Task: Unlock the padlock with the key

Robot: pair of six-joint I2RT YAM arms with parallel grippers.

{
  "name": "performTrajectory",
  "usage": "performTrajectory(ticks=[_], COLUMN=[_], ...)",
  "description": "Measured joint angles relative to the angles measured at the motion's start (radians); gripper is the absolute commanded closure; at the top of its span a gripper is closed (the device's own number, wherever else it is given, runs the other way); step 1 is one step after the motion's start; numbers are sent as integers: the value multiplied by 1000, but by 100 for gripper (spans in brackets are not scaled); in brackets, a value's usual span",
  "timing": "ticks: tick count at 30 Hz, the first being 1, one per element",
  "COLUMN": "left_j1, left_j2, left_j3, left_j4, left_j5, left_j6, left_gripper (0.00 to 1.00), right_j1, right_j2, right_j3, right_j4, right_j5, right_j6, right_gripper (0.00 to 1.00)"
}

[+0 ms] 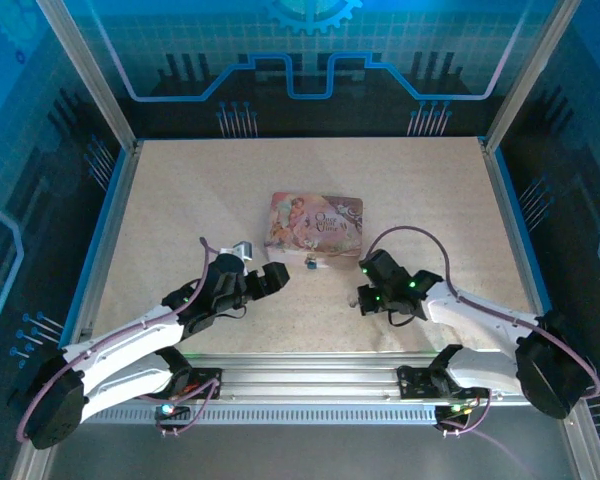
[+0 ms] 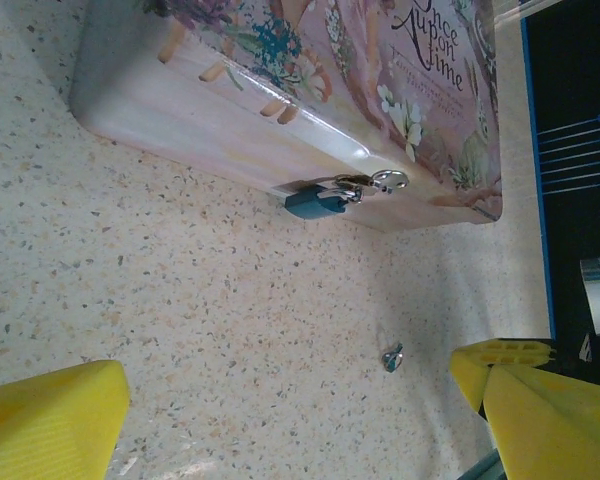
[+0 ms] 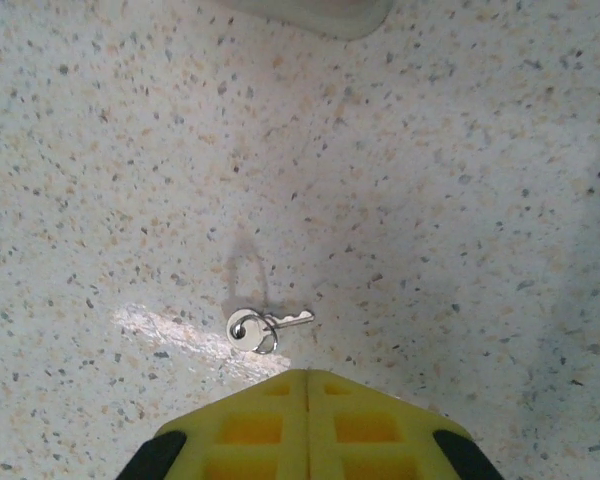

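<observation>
The left arm [image 1: 130,345] stretches forward and inward, held low. The left gripper [image 1: 272,277] has its yellow fingers [image 2: 50,420] spread wide apart. The right arm [image 1: 480,315] bends inward towards it. The right gripper [image 1: 364,297] tilts downward, its fingers [image 3: 270,430] pressed together.

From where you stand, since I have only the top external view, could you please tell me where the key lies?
Observer: The key lies flat on the table, just ahead of the right gripper, ungripped.
Operator: Is that gripper open?
Observer: No, its yellow fingers are pressed together.
Operator: And the padlock?
Observer: The padlock, blue-bodied, hangs from the clasp on the tin's side wall, apart from the key.
</observation>
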Motion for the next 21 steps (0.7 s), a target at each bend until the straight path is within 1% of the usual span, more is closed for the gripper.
performTrajectory(ticks=[2,3,8,15,21], left_j1=[0,0,0,0,0], left_j2=[-1,-1,-1,-1,-1], left_j3=[0,0,0,0,0], left_j4=[0,0,0,0,0], left_j5=[0,0,0,0,0], left_j6=[-9,-13,-16,-16,-16], left_gripper=[7,7,7,7,7], right_j1=[-11,-14,-17,-28,-29], right_j2=[-3,-2,42,159,189], right_j3=[0,0,0,5,16], right_j4=[6,8,23,37,57], right_j5=[-23,-32,-77,-113,-114], right_j6=[-9,-13,-23,-23,-22], right_gripper=[72,70,63,63,65])
